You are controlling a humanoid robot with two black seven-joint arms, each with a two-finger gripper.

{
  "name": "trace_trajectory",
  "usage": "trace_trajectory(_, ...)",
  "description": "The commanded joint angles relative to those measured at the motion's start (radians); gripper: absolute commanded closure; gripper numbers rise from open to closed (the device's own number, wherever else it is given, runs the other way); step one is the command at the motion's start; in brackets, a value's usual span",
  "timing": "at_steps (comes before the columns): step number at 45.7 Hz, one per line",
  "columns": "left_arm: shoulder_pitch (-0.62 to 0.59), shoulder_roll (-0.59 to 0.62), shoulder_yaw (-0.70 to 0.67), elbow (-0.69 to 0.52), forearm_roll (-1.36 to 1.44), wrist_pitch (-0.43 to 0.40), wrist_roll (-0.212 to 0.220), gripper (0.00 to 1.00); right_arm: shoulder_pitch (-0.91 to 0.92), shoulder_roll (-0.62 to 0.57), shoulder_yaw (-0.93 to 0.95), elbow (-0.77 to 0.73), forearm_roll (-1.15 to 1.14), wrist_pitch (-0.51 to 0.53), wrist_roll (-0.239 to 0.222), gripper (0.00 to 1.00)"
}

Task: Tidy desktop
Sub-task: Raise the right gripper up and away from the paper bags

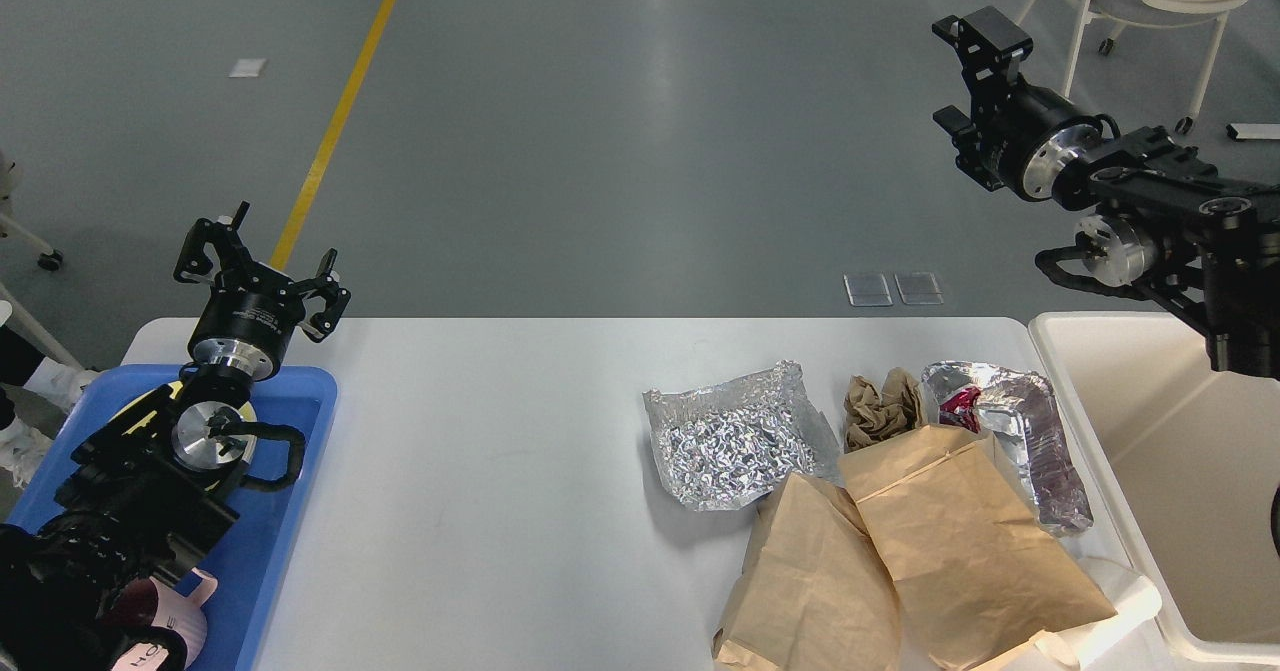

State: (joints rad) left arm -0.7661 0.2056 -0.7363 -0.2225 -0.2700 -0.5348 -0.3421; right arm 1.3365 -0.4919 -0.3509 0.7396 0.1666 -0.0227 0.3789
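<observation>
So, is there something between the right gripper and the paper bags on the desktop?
Nothing visible. The right gripper is raised above the floor beyond the desktop, and only open air separates it from the paper bags.

Foil [735, 441] and paper bags [900, 551] on desktop [480, 471]
</observation>
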Motion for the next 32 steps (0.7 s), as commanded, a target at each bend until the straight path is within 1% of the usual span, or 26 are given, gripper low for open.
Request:
trace_trajectory(1, -0.001, 0.000, 0.000, 0.000, 0.000, 0.001, 0.000, 0.00, -0.048, -0.004, -0.033, -0.034, 0.007, 0.003, 0.000, 0.00)
trace_trajectory(5, -0.001, 0.000, 0.000, 0.000, 0.000, 0.001, 0.000, 0.00, -0.065, -0.017, -0.031, -0.043, 0.007, 0.003, 0.000, 0.00)
trace_trajectory(17, -0.001, 0.000, 0.000, 0.000, 0.000, -0.001, 0.000, 0.00, -0.174, -0.126, -0.028, -0.037, -0.004, 0.009, 0.003, 0.00)
trace_trajectory(25, -0.001, 0.000, 0.000, 0.000, 0.000, 0.001, 0.000, 0.00, -0.181, -0.185, 0.026, -0.037, -0.003, 0.013, 0.006, 0.00)
trace_trajectory(32, 0.001, 0.000, 0.000, 0.000, 0.000, 0.001, 0.000, 0.01, -0.143, -0.159, 0.041, -0.039, -0.006, 0.017, 0.003, 0.00)
